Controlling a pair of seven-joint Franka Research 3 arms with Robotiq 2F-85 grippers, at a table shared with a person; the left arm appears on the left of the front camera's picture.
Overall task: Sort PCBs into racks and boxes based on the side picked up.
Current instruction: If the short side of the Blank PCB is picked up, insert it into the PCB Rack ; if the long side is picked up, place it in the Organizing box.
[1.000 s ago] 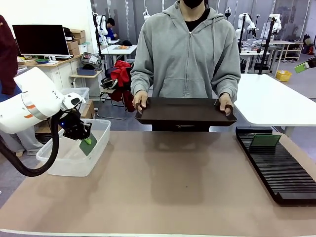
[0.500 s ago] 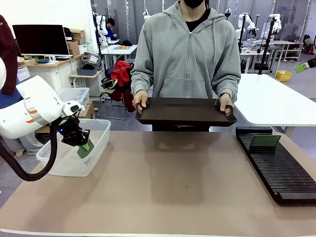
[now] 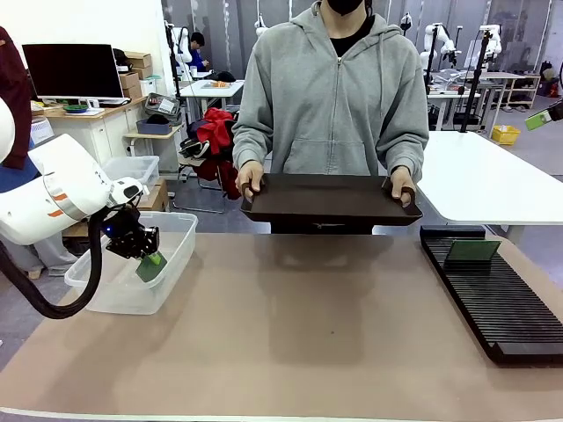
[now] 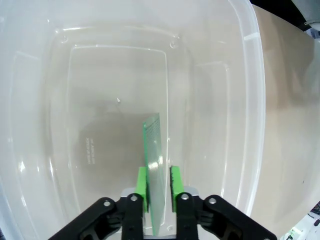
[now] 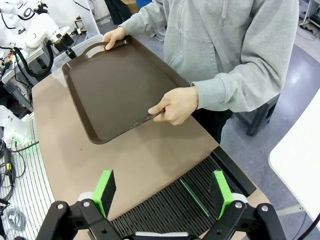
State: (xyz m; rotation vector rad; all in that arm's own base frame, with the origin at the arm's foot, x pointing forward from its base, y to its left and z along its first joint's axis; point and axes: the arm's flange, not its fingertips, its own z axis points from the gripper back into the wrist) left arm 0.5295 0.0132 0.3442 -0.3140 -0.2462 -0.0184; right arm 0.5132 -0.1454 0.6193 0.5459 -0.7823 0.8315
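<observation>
Hovering inside the box (image 3: pixel 180 230) at the tabletop's left edge, a PCB (image 4: pixel 153 165) is being released by the left hand (image 4: pixel 159 181). If released tilted, it could be caught on the wall.

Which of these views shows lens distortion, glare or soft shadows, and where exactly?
Left wrist view: the wide lens bows the large clear plastic tub's rim, and pale glare streaks its walls around the thin green circuit board. Front view: even overhead light leaves a soft shadow on the brown table below the dark brown tray. Right wrist view: the ribbed black rack stays sharp.
</observation>
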